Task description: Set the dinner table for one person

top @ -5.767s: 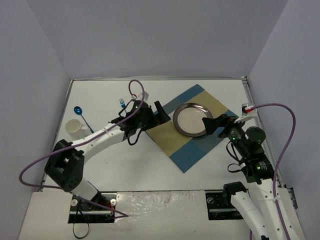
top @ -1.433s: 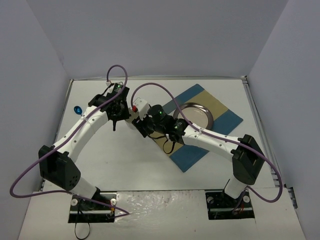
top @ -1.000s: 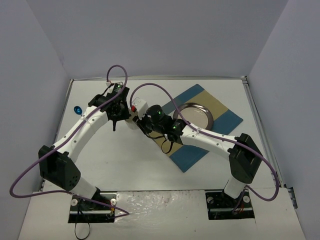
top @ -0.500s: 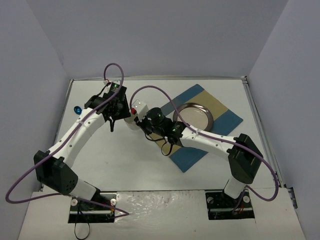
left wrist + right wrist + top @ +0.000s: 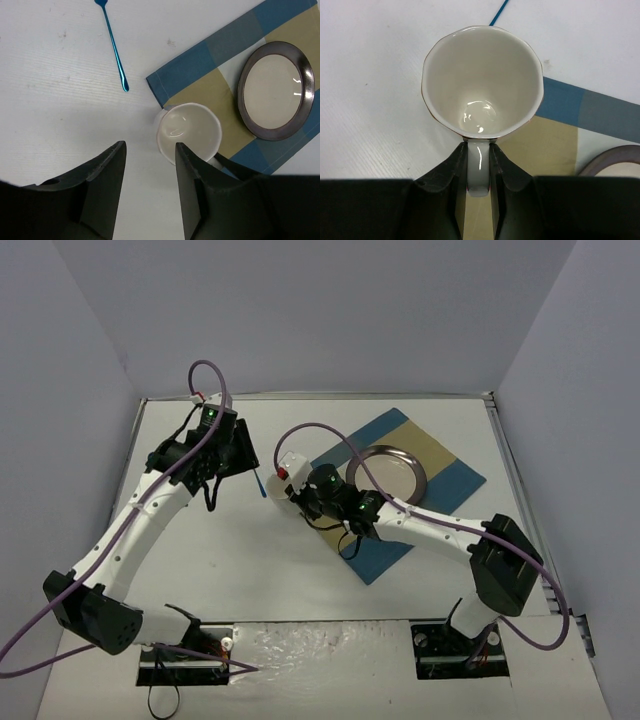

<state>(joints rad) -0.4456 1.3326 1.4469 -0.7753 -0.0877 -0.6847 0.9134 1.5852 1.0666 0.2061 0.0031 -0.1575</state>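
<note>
White dinner table (image 5: 230, 570) fills the floor of the scene, boxed by lavender-grey walls (image 5: 300, 320) on the left, far and right sides; both arms reach out over it from its near edge.

Blue-and-tan checked placemat (image 5: 382, 555) lies right of centre, turned diagonally. 1 dark-rimmed plate (image 5: 388, 472) sits on its far part.

Right gripper (image 5: 477, 150) is clamped narrow on the handle of a white cup (image 5: 482, 90), 1 finger on each side of the handle. Cup is upright, mouth up, with only a shine at the bottom. It is at the left corner of the placemat, mostly over bare table, with the mat corner just under or beside its rim. Can't tell if the base touches the table or is lifted.

Left gripper (image 5: 149, 147) hangs above the table, left of and farther out than the cup. Its 2 fingers (image 5: 102, 177) stand partly apart with nothing between them, only table seen through the gap. In the left wrist view the cup shows just off the right finger, apart from it.

1 thin blue fork (image 5: 113, 47) lies flat on the bare table just left of the cup and the mat corner, touching neither. Its handle end points toward the mat and its tined end is cut off at the frame edge.
</note>
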